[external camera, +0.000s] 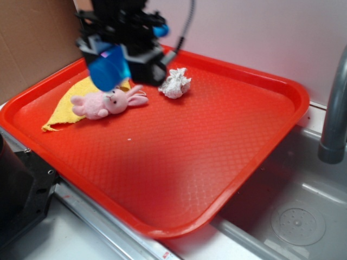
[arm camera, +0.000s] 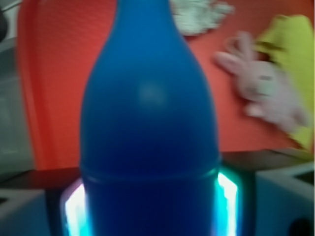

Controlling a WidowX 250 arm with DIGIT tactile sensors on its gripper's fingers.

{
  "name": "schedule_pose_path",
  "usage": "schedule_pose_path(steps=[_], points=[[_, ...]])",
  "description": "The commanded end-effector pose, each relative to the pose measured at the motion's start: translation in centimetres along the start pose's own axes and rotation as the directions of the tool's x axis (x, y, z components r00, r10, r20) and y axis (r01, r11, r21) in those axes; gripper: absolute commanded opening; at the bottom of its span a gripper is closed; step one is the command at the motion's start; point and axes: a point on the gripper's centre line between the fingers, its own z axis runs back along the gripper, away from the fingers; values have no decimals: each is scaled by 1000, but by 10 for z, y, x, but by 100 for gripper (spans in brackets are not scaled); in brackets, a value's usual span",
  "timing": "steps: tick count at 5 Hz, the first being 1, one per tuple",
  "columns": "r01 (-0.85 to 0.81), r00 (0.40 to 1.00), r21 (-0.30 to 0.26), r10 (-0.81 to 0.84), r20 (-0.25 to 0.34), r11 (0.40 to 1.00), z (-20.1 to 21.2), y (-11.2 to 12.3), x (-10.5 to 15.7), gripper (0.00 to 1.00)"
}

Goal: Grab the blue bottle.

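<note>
We take the red plastic tray (external camera: 227,162) as our landmark; it sits tilted over a grey sink (external camera: 303,216), with a grey faucet pipe (external camera: 335,108) rising just off its right edge. Nearest to us, the tray's front half is bare textured plastic. Farther in, toward the tray's back left, a pink plush bunny (external camera: 108,103) lies on its side, partly on a yellow cloth (external camera: 70,105) that spreads to the tray's left rim. Just right of the bunny, apart from it, rests a crumpled white paper ball (external camera: 174,83). Above the tray's bare middle, the black gripper (external camera: 122,51) holds the blue bottle (external camera: 110,66) lifted clear of the tray surface, its round base tilted toward us, with the cloth and bunny off to one side. In the wrist view we see the bottle (arm camera: 150,123) filling the frame, its lower body seated between the jaws, which are clamped against both its sides.
</note>
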Motion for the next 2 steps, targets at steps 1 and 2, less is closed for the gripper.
schedule_pose_path(steps=[1, 2], points=[[11, 998, 33, -13, 56, 999, 35, 25, 10, 0], [21, 998, 61, -25, 61, 998, 34, 33, 15, 0]])
